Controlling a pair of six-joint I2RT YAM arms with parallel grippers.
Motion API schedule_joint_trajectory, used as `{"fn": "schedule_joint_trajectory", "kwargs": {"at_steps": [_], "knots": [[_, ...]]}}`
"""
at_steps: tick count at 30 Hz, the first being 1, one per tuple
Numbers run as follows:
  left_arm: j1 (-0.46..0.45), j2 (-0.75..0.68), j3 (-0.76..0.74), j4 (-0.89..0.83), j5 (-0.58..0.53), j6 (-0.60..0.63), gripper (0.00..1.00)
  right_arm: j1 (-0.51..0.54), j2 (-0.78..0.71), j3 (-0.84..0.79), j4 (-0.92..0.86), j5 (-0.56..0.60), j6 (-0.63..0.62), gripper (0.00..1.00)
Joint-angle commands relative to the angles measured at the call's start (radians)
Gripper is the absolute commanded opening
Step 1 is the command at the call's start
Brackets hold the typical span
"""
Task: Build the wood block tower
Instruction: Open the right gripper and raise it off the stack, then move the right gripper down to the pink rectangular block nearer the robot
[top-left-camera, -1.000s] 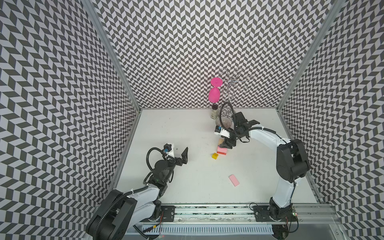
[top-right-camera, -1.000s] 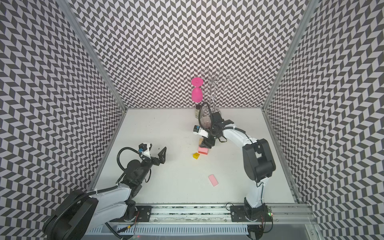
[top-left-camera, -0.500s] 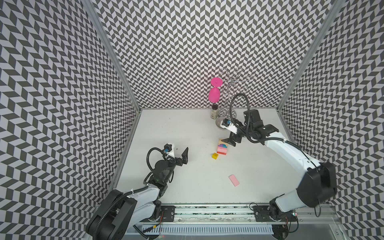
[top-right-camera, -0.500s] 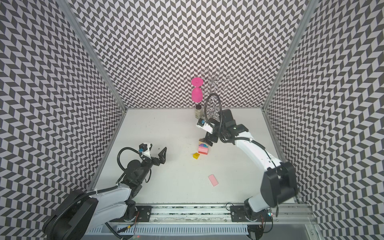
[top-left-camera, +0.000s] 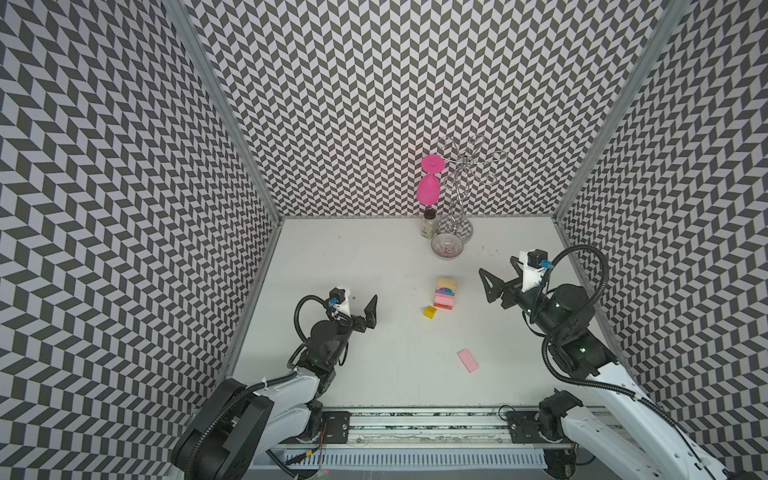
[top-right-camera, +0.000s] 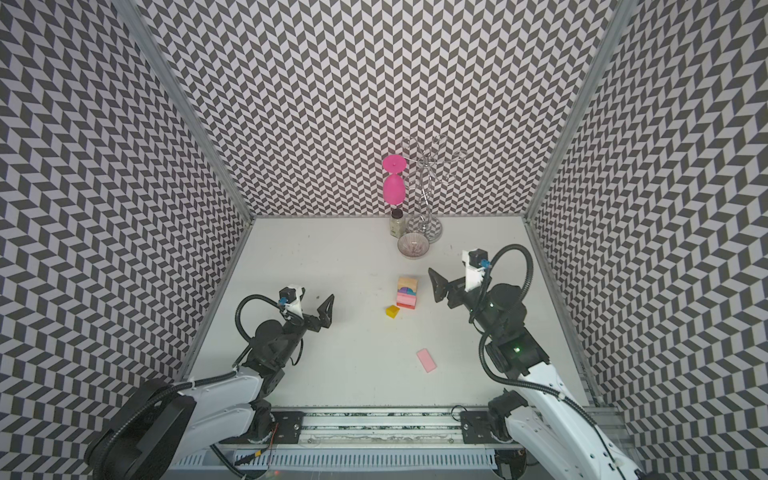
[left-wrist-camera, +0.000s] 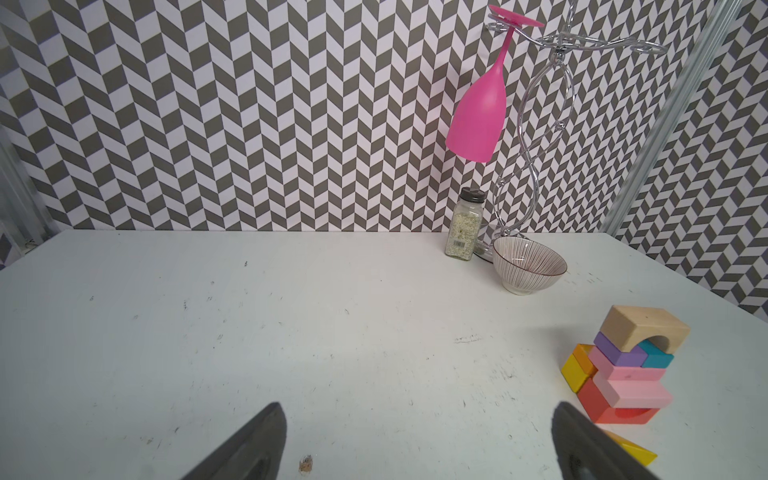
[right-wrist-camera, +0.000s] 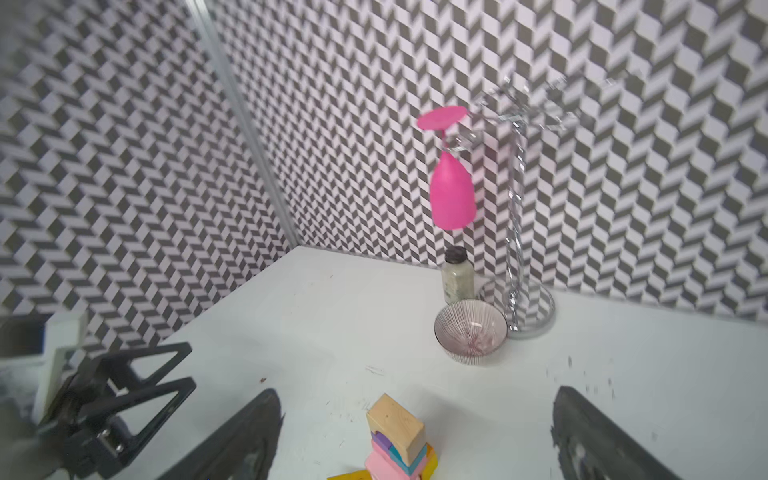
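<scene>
The wood block tower (top-left-camera: 445, 293) (top-right-camera: 407, 293) stands mid-table: red and orange at the base, pink slabs, purple and teal pieces, and a plain wood arch on top (left-wrist-camera: 642, 330) (right-wrist-camera: 395, 419). A yellow wedge (top-left-camera: 430, 311) (top-right-camera: 392, 311) (left-wrist-camera: 633, 451) lies just beside its base. Nearer the front lies a loose pink slab (top-left-camera: 468, 360) (top-right-camera: 426, 359). My right gripper (top-left-camera: 497, 268) (top-right-camera: 449, 274) (right-wrist-camera: 415, 399) hangs open and empty to the right of the tower, apart from it. My left gripper (top-left-camera: 360, 301) (top-right-camera: 318, 301) (left-wrist-camera: 417, 415) is open and empty, well left of the tower.
At the back stand a ribbed bowl (top-left-camera: 446, 246) (left-wrist-camera: 530, 266), a spice jar (top-left-camera: 429, 224) and a chrome rack (top-left-camera: 459, 187) with a pink goblet (top-left-camera: 429, 189) hanging upside down. Chevron-patterned walls close in the table on three sides.
My right arm has drawn back from the tower, to the right and toward the front, leaving the wood arch on top. Its jaws opened slightly wider. The left arm has not moved.
</scene>
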Motion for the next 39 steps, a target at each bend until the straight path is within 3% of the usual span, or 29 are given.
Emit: {"fn": "schedule_joint_trajectory", "kwargs": {"at_steps": [1,4,8,10,14,17,20,22,25,30,33,34,39], "knots": [[-0.004,-0.017,0.001,0.027,-0.012,0.006,1.0,0.001,0.058,-0.011,-0.181,0.221,0.372,0.99],[-0.004,-0.034,-0.01,0.032,-0.012,0.006,1.0,0.0,0.139,0.026,-0.341,0.156,0.428,1.0],[-0.004,-0.041,-0.016,0.037,-0.011,0.006,1.0,0.012,0.183,0.003,-0.392,-0.044,0.353,1.0],[-0.004,-0.036,-0.014,0.037,-0.006,0.007,1.0,0.051,0.191,0.0,-0.454,-0.021,0.371,1.0],[-0.005,-0.029,-0.01,0.037,-0.004,0.009,1.0,0.226,0.24,0.038,-0.623,0.137,0.452,1.0],[-0.006,-0.025,-0.008,0.036,-0.007,0.009,1.0,0.36,0.307,0.044,-0.653,0.155,0.504,0.99],[-0.007,-0.025,-0.006,0.033,-0.007,0.011,1.0,0.458,0.368,0.047,-0.662,0.173,0.542,0.92],[-0.007,-0.025,-0.006,0.034,-0.006,0.012,1.0,0.485,0.39,0.063,-0.666,0.168,0.556,0.91],[-0.007,-0.018,-0.003,0.034,-0.005,0.012,1.0,0.499,0.409,0.119,-0.722,0.193,0.626,1.0],[-0.011,-0.013,0.001,0.029,-0.006,0.015,1.0,0.535,0.413,0.114,-0.702,0.169,0.687,1.0],[-0.011,-0.016,0.0,0.031,-0.006,0.015,1.0,0.536,0.413,0.052,-0.576,0.006,0.533,1.0],[-0.01,-0.016,0.0,0.03,-0.006,0.015,1.0,0.536,0.418,0.044,-0.585,-0.005,0.542,1.0],[-0.014,-0.013,0.001,0.031,-0.006,0.018,1.0,0.566,0.398,0.069,-0.726,0.178,0.583,0.99]]}}
